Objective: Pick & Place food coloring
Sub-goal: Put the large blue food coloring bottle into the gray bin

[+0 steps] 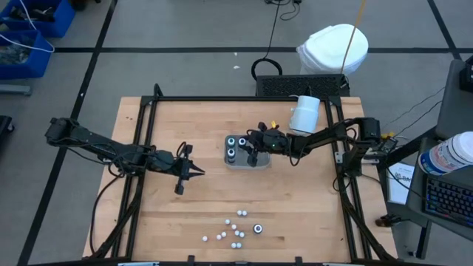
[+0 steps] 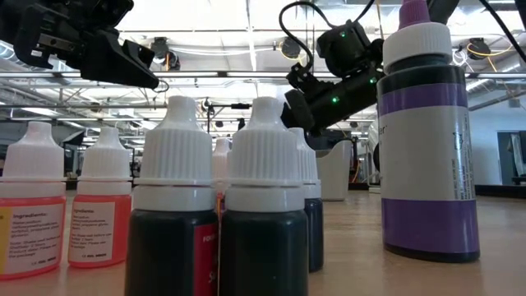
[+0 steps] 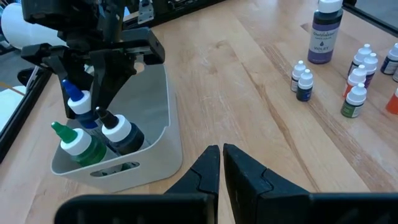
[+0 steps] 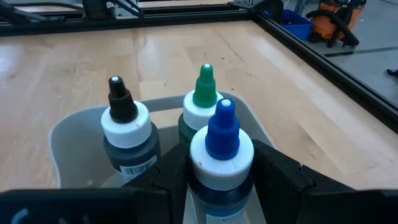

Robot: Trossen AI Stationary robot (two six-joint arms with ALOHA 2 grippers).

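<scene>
The right gripper [image 4: 219,171] hung over the grey tray [image 1: 260,163], its fingers pinching a blue-capped bottle [image 4: 221,163] just above the tray's inside. Two more bottles stood upright in the tray beside it, one green-capped [image 4: 204,99] and one black-capped [image 4: 126,132]. The left gripper [image 3: 221,163] hovered over bare worktop [image 1: 199,207] well apart from the tray, on the side away from the right arm, its fingers pressed together and holding nothing. A purple-capped bottle [image 3: 324,32] and a cluster of small white-capped bottles [image 1: 233,229] stood on the worktop, well apart from the tray.
</scene>
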